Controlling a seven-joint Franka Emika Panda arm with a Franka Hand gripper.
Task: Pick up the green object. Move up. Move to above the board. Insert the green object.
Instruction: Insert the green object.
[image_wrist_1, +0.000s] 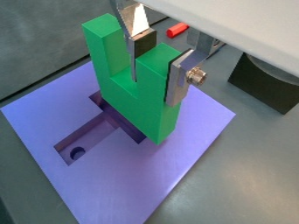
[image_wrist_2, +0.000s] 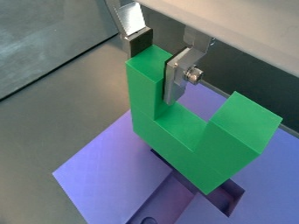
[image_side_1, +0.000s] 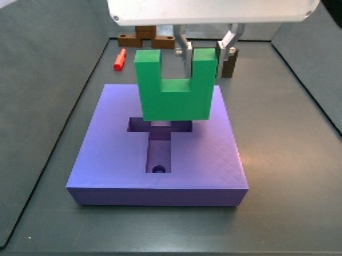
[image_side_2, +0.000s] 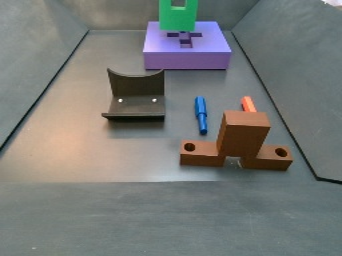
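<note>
The green object (image_side_1: 174, 92) is a bright green U-shaped block and is held upright with its two prongs up. It shows in both wrist views (image_wrist_1: 128, 83) (image_wrist_2: 193, 136). My gripper (image_side_1: 203, 52) is shut on one prong: one finger (image_wrist_1: 140, 42) is in the notch, the other finger (image_wrist_1: 181, 77) is on the prong's outer face. The block's lower end is in the air above the lavender board with the cross-shaped recess (image_side_1: 158, 150); it is not seated. The board also shows at the far end in a side view (image_side_2: 167, 58).
On the grey floor in a side view lie a dark olive block with a curved top (image_side_2: 134, 97), a blue rod (image_side_2: 202, 113), a small red piece (image_side_2: 246, 103) and a brown piece (image_side_2: 238, 140). Dark walls ring the floor.
</note>
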